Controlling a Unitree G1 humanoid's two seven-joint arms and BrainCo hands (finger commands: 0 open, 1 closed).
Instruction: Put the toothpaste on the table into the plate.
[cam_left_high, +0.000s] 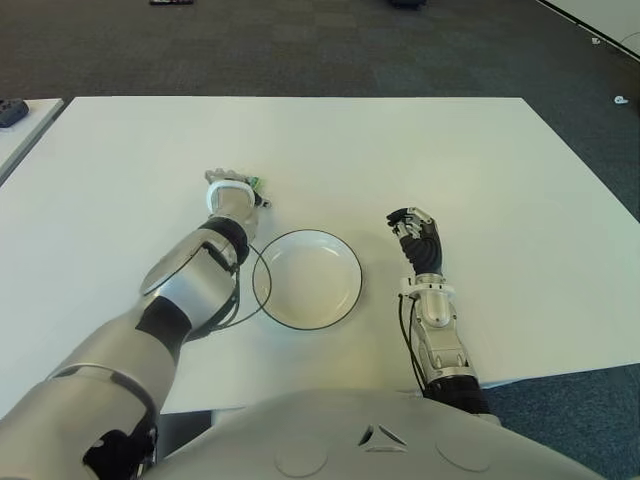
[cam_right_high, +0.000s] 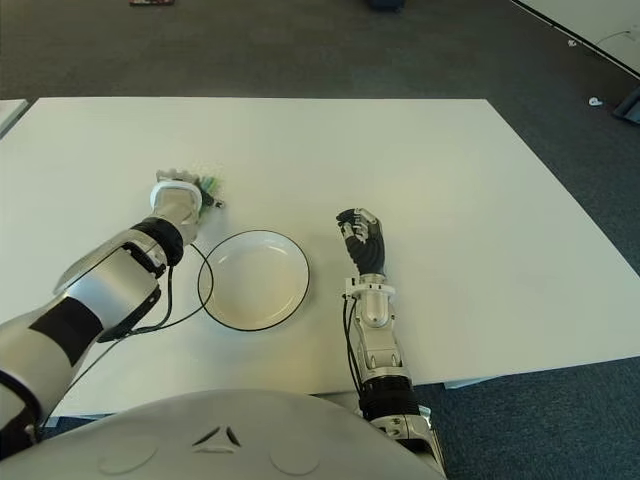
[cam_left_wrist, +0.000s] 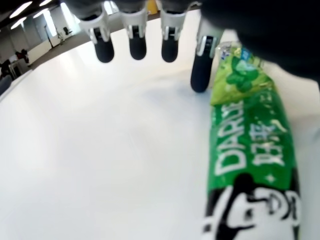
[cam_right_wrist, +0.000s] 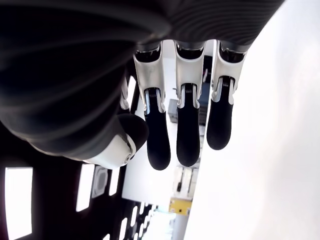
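Note:
The toothpaste (cam_left_wrist: 250, 150) is a green tube lying flat on the white table (cam_left_high: 400, 150), just beyond the plate's far left side. A bit of its green shows beside my left hand (cam_left_high: 232, 190) in the eye views (cam_right_high: 209, 185). My left hand hovers low over the tube with its fingers (cam_left_wrist: 136, 47) stretched out and spread; the tube lies alongside them, not grasped. The plate (cam_left_high: 310, 280) is white with a dark rim, near the table's front edge, and nothing lies in it. My right hand (cam_left_high: 415, 228) shows to the right of the plate, fingers (cam_right_wrist: 187, 135) relaxed and holding nothing.
A thin black cable (cam_left_high: 243, 305) from my left arm loops by the plate's left rim. A second white table (cam_left_high: 25, 130) stands at the far left with a dark object (cam_left_high: 12, 112) on it. Dark carpet (cam_left_high: 300, 50) lies beyond the far edge.

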